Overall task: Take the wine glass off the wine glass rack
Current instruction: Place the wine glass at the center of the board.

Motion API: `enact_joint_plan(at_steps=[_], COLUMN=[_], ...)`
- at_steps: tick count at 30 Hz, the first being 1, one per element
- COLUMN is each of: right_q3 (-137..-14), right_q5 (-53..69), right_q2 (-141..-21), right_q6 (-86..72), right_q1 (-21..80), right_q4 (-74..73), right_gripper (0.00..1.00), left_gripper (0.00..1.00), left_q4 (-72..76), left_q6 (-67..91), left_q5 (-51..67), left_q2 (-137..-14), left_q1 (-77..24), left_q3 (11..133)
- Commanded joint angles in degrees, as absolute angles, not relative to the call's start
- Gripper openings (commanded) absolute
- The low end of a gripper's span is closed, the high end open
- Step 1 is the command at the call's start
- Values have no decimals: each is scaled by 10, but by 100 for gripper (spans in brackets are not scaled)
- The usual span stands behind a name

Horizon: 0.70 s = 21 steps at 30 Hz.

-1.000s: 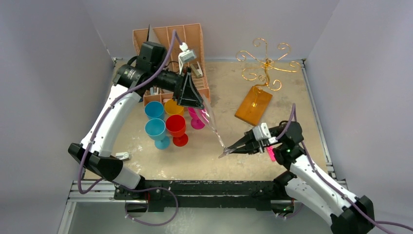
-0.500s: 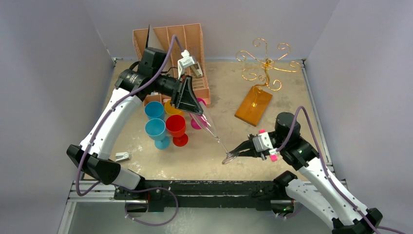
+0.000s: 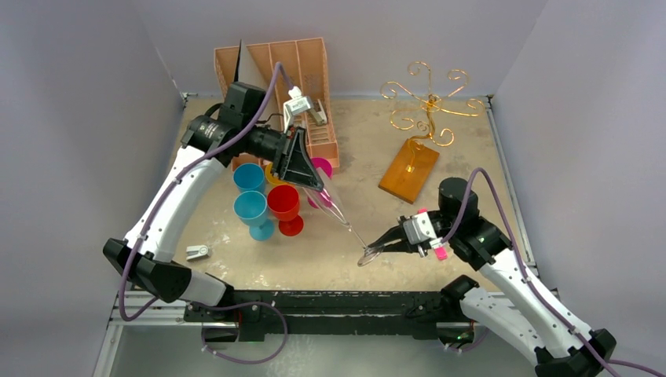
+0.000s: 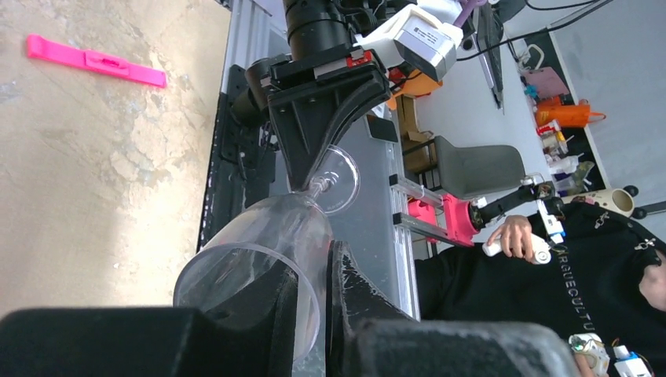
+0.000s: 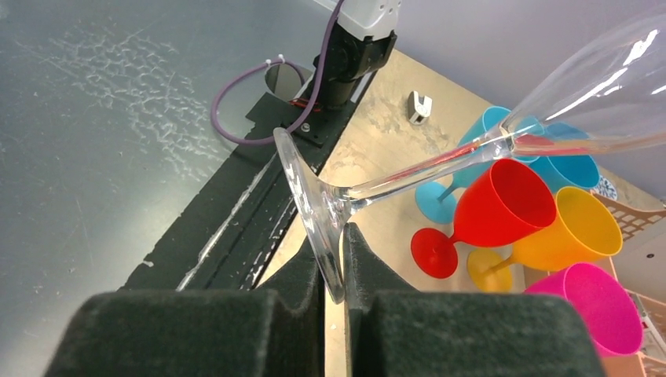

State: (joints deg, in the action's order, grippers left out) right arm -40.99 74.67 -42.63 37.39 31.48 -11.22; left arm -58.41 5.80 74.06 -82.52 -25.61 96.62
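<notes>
Clear wine glass (image 3: 343, 220) is off the wine glass rack (image 3: 426, 106), tilted in mid-air well to the front-left of the rack. Left gripper (image 3: 320, 187) pinches the bowl rim, one finger inside and one outside, jaws nearly together. Right gripper (image 3: 378, 249) clamps the foot's edge, gap just a slit. Coloured goblets (image 3: 283, 203) stand further left of the rack, under the bowl end.

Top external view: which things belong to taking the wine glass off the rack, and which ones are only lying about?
For the job: wine glass, left gripper on its bowl rim, right gripper on its foot, wine glass rack.
Lying about: coloured goblets, slotted organiser, small white clip.
</notes>
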Motion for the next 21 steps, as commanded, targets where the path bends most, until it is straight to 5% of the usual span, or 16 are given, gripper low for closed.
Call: enact_joint_plan(at_steps=[1,3,9,12,21], right_q3=[-427,-422,-430,-463,-462], right_q5=[694,698,710,736,667], right_q2=[-429,-423,-429,-432,-436], right_q6=[316,293,246,331,293], right_q1=[308,309,309,308,309], right_q4=[-75,-53,-72,-212,-210], right_gripper=[14,27,45,60,66], left_gripper=[0,0,0,0,0], left_q4=[-575,-570,-579,-588,-609], left_q6=[14,21,30,30,34], left_q5=[692,673,629,616,583], left_q2=[-795,-791,-795,-798,-798], left_q1=[-267,-267,-267,-267,-268], left_q3=[958,955,957,949,971])
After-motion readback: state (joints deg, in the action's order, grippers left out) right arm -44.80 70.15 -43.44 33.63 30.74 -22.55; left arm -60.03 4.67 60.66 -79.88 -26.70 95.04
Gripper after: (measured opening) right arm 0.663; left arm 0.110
